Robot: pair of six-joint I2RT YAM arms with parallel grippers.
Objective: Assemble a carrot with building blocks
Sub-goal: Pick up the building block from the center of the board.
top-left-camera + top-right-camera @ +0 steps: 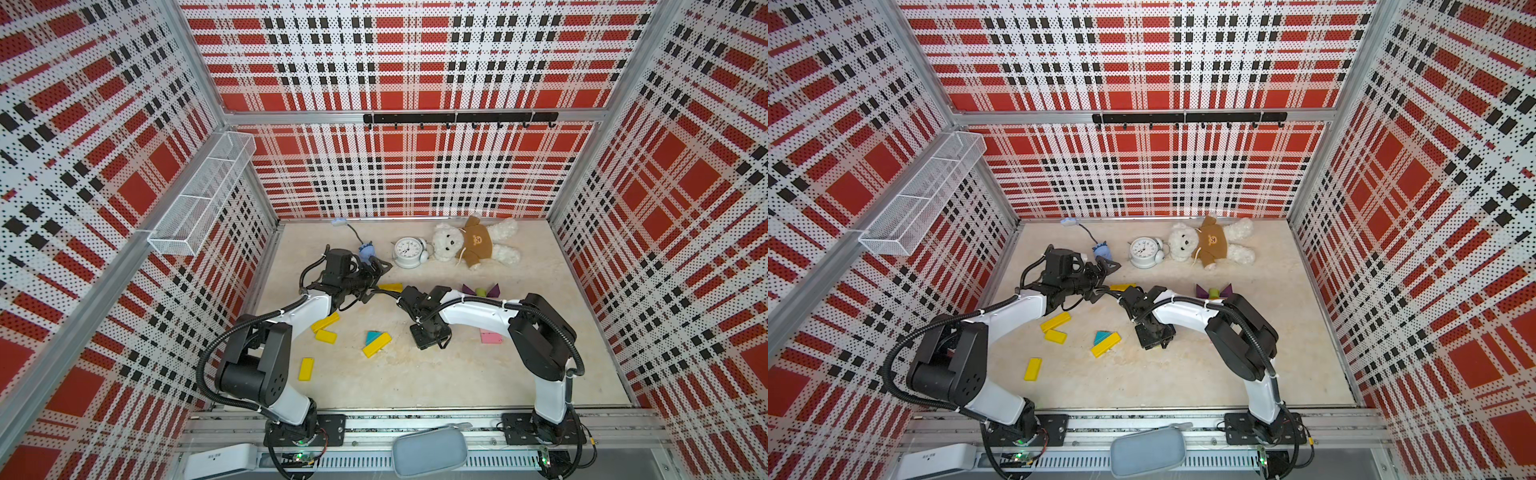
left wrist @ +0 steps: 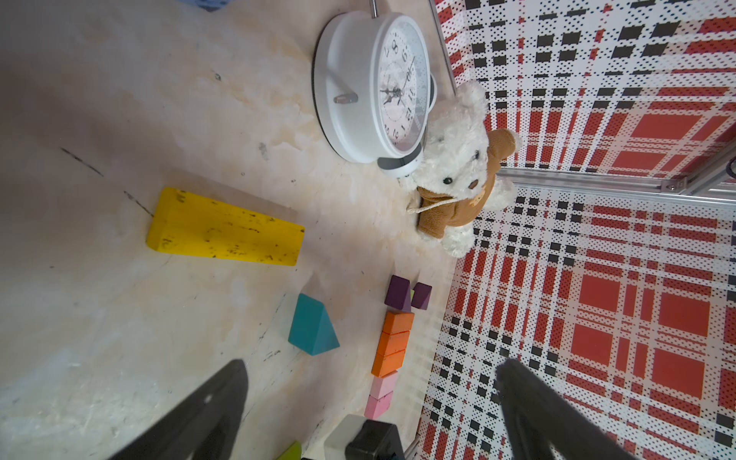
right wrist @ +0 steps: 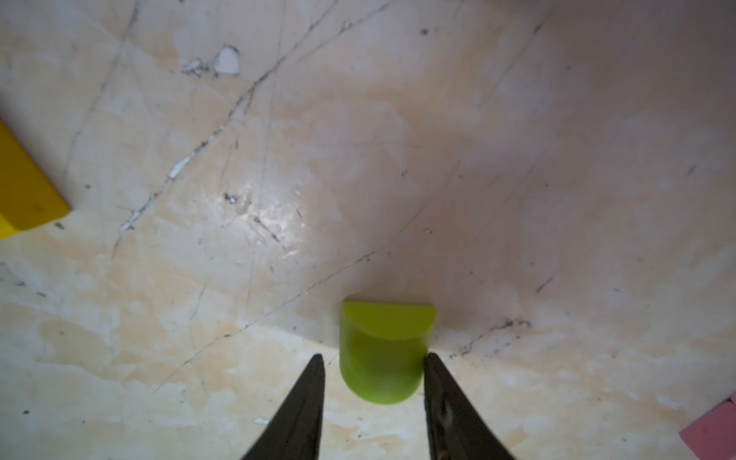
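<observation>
In the right wrist view a lime-green rounded stub lies on the floor between the fingers of my right gripper. One finger touches it and the other stands a small gap away, so the gripper is open. From above, my right gripper points straight down and hides the stub. My left gripper is wide open and empty, near the clock in a top view. The left wrist view shows a line of purple triangles, orange bars and pink bars. A teal triangle lies beside that line.
Yellow bars and a teal triangle lie at centre left. A pink bar lies right of my right gripper. A white alarm clock, a teddy bear and a blue toy stand at the back.
</observation>
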